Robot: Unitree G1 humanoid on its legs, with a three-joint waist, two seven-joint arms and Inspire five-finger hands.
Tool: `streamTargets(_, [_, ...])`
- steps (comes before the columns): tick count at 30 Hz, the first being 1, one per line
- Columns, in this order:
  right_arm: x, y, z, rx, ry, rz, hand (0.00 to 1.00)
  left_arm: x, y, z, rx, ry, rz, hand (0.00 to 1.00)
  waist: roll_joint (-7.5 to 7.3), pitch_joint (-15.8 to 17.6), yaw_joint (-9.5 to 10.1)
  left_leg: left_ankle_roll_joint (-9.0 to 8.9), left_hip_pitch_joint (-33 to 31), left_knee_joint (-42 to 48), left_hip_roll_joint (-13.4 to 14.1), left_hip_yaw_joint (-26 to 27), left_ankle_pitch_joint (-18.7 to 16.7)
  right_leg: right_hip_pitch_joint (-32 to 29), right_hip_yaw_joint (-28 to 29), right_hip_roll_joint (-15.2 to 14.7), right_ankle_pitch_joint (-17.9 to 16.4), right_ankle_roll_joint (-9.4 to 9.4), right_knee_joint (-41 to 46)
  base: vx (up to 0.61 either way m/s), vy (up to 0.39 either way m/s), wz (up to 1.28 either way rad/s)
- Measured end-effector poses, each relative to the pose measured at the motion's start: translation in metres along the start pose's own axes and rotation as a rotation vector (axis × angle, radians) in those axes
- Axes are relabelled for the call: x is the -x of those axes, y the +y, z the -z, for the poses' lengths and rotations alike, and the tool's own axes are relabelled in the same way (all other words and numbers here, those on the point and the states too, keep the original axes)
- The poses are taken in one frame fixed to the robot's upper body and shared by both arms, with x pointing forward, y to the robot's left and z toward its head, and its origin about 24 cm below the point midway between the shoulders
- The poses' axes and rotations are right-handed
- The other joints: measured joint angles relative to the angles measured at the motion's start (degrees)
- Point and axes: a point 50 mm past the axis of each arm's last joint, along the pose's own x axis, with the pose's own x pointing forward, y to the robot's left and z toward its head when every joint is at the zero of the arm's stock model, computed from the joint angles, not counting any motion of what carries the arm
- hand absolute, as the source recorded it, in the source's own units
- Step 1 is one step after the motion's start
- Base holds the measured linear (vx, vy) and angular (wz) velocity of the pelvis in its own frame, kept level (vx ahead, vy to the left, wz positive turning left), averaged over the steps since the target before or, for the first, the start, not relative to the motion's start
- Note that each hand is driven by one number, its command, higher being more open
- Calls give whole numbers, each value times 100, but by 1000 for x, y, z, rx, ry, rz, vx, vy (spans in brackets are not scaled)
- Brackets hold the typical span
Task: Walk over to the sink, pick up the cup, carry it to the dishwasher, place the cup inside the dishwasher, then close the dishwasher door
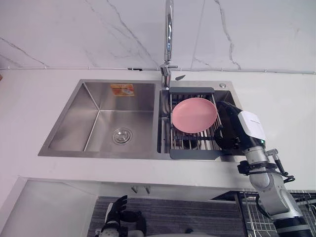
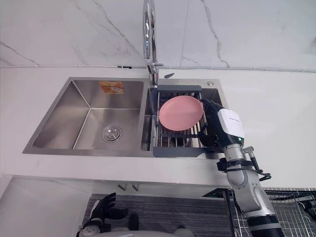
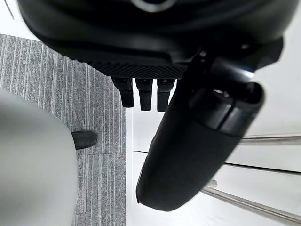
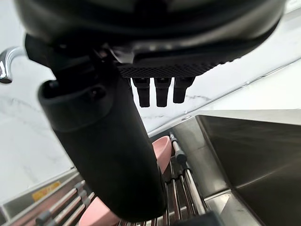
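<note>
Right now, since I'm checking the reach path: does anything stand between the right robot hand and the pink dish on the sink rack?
Nothing visible does. The right robot hand hangs open just beside the pink dish, on its right side above the rack in the sink; I cannot tell whether they touch.

From the head we look steeply down on the sink (image 1: 98, 123), with the wall (image 1: 59, 29) at the far edge. Our two eyes sit side by side, so both share the sink, the tap (image 1: 169, 34), the rack (image 1: 192, 154) and the right hand (image 1: 228, 126), set slightly sideways from one another. Our left wrist camera looks along the left hand (image 3: 141, 37) from very close, toward the floor (image 3: 42, 84). Our right wrist camera, equally close, faces along its hand at the rack, which the head views share.
</note>
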Motion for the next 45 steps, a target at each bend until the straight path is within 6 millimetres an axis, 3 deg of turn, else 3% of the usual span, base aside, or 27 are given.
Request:
streamTargets(17, [-26, 4, 4, 286, -123, -182, 90, -1, 1, -6, -13, -41, 19, 90, -60, 155, 13, 4, -40, -1, -8, -69, 14, 2, -76, -3, 1, 0, 0, -7, -3, 1])
streamTargets(32, [-48, -6, 6, 364, -100, -123, 90, -2, 2, -13, -12, -64, 16, 90, -69, 329, 38, 6, -215, 0, -18, -196, 62, -76, -193, -4, 9, 2, 0, -17, -9, 5])
streamTargets(33, [-50, -5, 5, 358, -96, -115, 30, -2, 2, -13, -13, -65, 17, 90, -68, 336, 41, 5, -226, -1, -18, -195, 63, -90, -193, -4, 10, 2, 1, -32, -12, 0])
streamTargets(40, [-67, -17, -5, 337, -96, -10, 30, -4, 3, -20, -10, -87, 20, 90, -67, 515, 65, 15, -366, -2, -23, -235, 132, -205, -241, -4, 57, 10, 2, -46, -6, 3])
streamTargets(45, [-67, -13, -5, 318, -92, -10, 30, -5, 4, -25, -6, -99, 17, 90, -100, 619, 114, 16, -415, -4, -34, -339, 175, -198, -325, -7, 58, 10, 2, -34, -7, 11])
